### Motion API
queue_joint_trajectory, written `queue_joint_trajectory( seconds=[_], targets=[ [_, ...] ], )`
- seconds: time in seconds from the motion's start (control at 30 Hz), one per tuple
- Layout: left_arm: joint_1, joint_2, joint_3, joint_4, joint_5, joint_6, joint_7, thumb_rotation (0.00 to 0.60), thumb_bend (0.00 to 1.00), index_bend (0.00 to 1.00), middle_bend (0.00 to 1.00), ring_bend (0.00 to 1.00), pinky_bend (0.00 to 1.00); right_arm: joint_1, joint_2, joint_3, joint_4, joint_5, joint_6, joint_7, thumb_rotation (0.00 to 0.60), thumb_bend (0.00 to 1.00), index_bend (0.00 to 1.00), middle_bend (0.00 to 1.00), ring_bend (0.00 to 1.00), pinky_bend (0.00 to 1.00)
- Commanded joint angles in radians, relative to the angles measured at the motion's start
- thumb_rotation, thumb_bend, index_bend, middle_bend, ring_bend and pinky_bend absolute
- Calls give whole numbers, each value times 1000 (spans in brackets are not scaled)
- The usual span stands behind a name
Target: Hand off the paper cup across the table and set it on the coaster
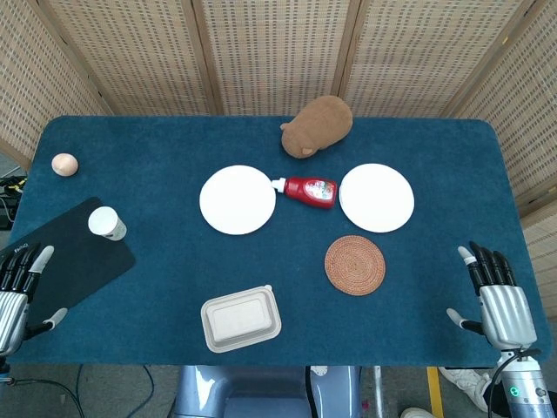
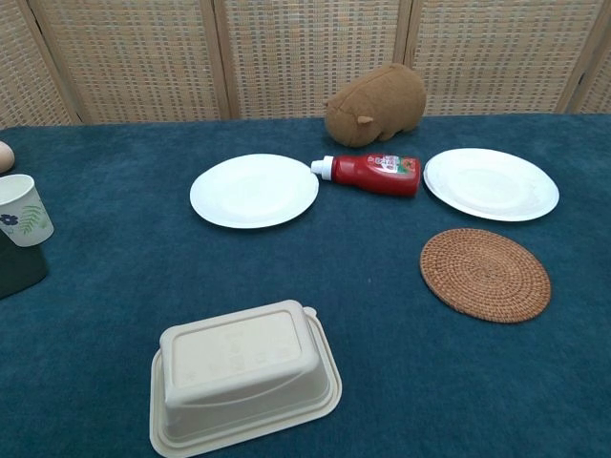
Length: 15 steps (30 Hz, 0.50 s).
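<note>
Standing upright at the far left of the blue worktop [image 1: 157,174], the paper cup [image 1: 106,224] rests on the far edge of a black mat [image 1: 78,257], its leaf print showing in the chest view [image 2: 23,210]. The woven coaster [image 1: 354,265] lies bare right of centre, well apart from the cup, with most of the worktop between them.

The left hand [image 1: 12,296] sits at the near left corner, over the near end of the mat, fingers [image 1: 38,259] spread apart and pointing away from the robot, holding nothing. The right hand [image 1: 498,300] is at the near right corner, its fingers [image 1: 481,264] likewise apart and extended, palm empty; it is near the coaster but not touching it. Neither hand shows in the chest view.

Two white plates lie side by side across the middle: the left plate [image 1: 237,199] and the right plate [image 1: 376,197]. Between them a red sauce bottle [image 1: 306,190] lies on its side, white cap just beside the left plate's rim. Beyond the bottle a brown plush animal [image 1: 317,125] sits near the far edge. A lidded beige food box [image 1: 241,319] stands near the front edge, left of the coaster. A small pinkish round thing, possibly an egg [image 1: 64,164], lies far left, beyond the cup. Woven screens [image 1: 278,52] back the scene.
</note>
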Motion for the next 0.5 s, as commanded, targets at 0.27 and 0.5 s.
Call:
queue_joint_trajectory(
  seconds=[0.27, 0.5],
  targets=[
    [-9, 1, -3, -6, -13, -24, 3, 600, 154, 0, 0, 0, 0, 1, 1, 2, 3, 3, -3, 7, 600, 18, 0, 0, 0, 0],
    [-81, 33, -40, 6, -56, -137, 7, 600, 154, 0, 0, 0, 0, 0, 2, 4, 4, 5, -1, 15, 600, 17, 0, 0, 0, 0]
  ],
)
